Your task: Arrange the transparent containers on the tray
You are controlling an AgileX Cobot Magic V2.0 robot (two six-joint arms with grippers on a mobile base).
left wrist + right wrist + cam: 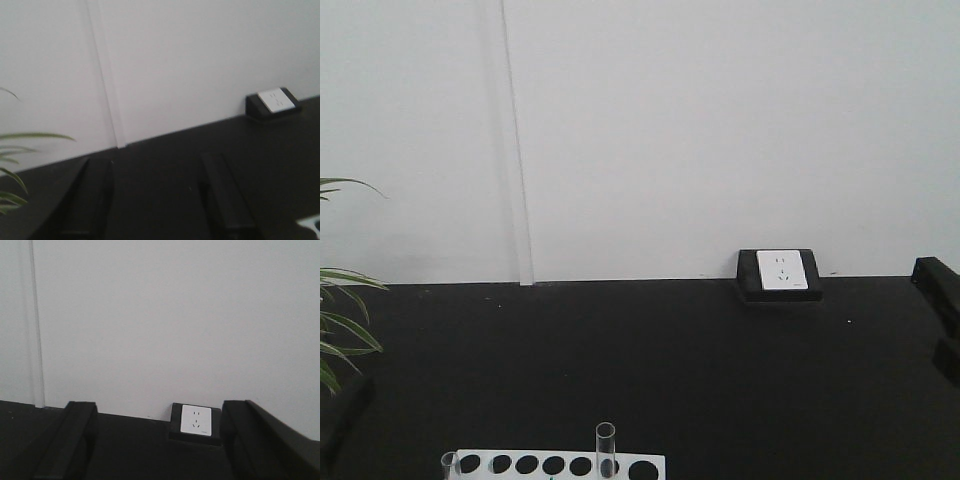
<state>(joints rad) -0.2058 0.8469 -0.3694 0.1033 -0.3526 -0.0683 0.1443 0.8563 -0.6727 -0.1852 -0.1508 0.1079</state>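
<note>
Shows a transparent container [606,445] upright in the white rack [541,466] at the desk's [650,360] near edge, mouth up, long axis vertical, with a second tube [450,463] at the rack's left end. Finds the left end effector [160,200] spread wide and empty, likewise the right end effector [165,445]. Catches the rack's corner low and right in the left wrist view, so places the tubes rightward of the left arm, probably the nearer one. Calls for a side-on grip. Shows no tray but the rack.

The test tube [606,445] is seen as clear glossy glass, the rack [567,457] as smooth white plastic, and the table [650,370] as matt black.
</note>
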